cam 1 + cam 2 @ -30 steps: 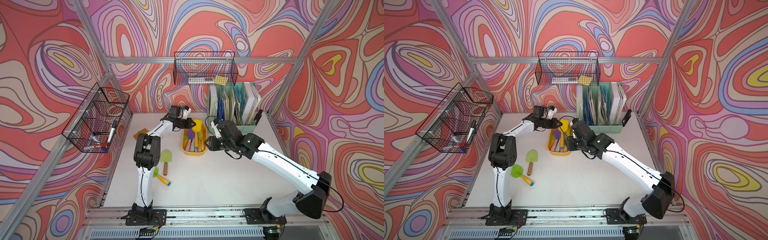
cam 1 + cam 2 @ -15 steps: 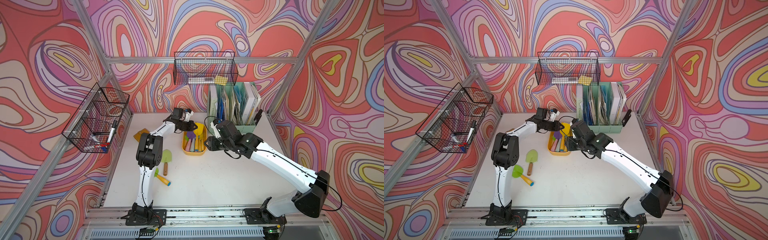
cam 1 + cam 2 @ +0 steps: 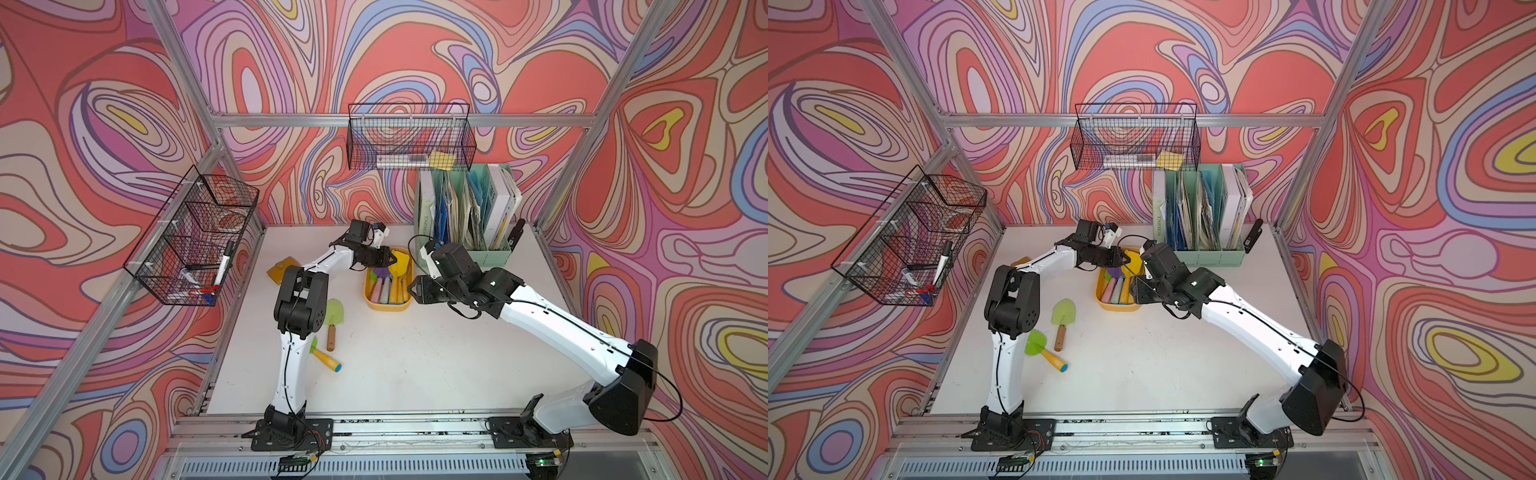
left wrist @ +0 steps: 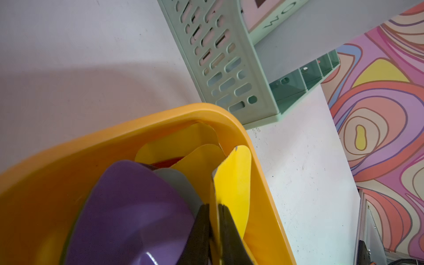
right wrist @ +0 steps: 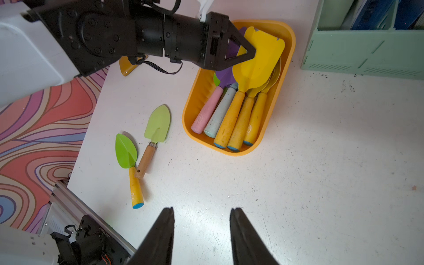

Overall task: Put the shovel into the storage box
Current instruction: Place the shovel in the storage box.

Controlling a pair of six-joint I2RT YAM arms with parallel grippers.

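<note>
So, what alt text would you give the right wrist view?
The left arm's jaws pinch the blade of a yellow shovel whose handle lies in the orange storage box among four other shovels. A wooden-handled green shovel and a yellow-handled green shovel lie on the white table beside it.

Both top views: high at front, looking down over whole table (image 3: pixel 415 374), nearly same framing. Left wrist: very close to box (image 4: pixel 137 128) rim, facing organizer (image 4: pixel 261 91). Right wrist: higher, looking down; shares box, organizer.
</note>
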